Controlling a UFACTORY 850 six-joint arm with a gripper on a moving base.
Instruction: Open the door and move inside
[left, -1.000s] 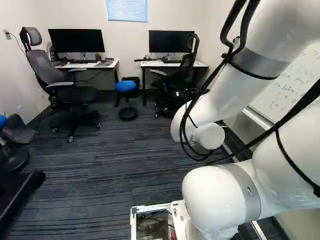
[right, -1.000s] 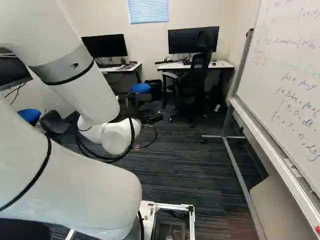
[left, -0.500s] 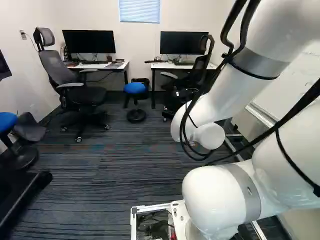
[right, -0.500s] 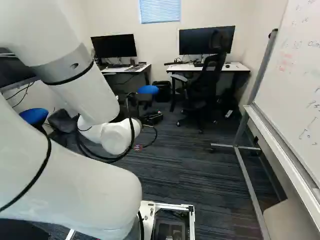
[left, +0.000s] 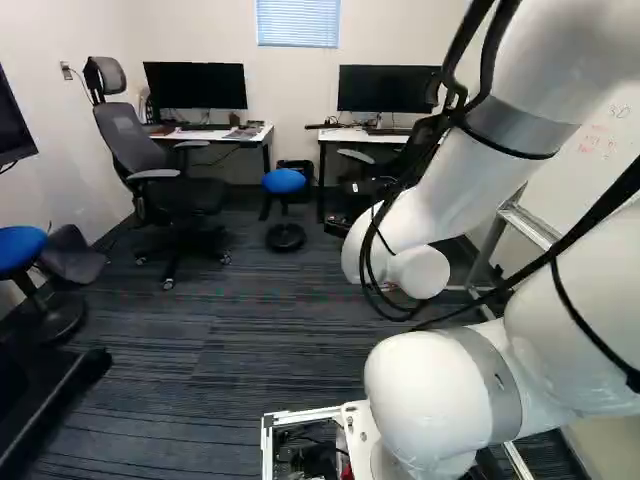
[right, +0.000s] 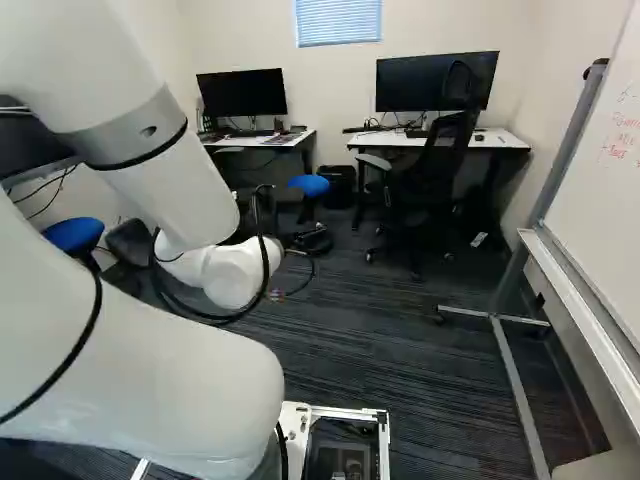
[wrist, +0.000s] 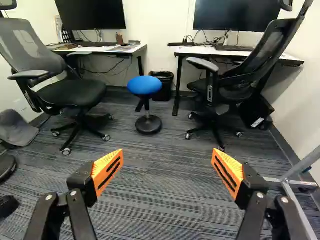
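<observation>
Dark striped carpet (wrist: 165, 200) runs up to pale walls, with a blue window blind (left: 298, 22) high on the far one. Beneath it stand two white-topped desks: one surface (right: 230, 141) bears a black monitor (left: 195, 86), the other surface (right: 504, 140) a second monitor (right: 436, 82).

Wide apart, the fingers (wrist: 108, 171) are open, their orange pads facing each other across a gap with carpet showing through it. Where the door lies relative to them cannot be told from these views. Ahead of the gap, well beyond the fingertips, a blue stool (wrist: 145, 85) rests on its round black base, with a black bin (wrist: 162, 84) just behind it, near a desk leg.

A grey-backed office chair (left: 135, 135) sits by the first desk, at the left of the left base view; a black office chair (wrist: 240, 82) stands by the second. Another blue stool (left: 20, 247) is at the left edge of the left base view, beside that wall.

At the right of the right base view, a whiteboard (right: 605, 210) with red writing stands on a metal frame (right: 518, 395). The white arm (right: 150, 390) reaches out over the carpet.
</observation>
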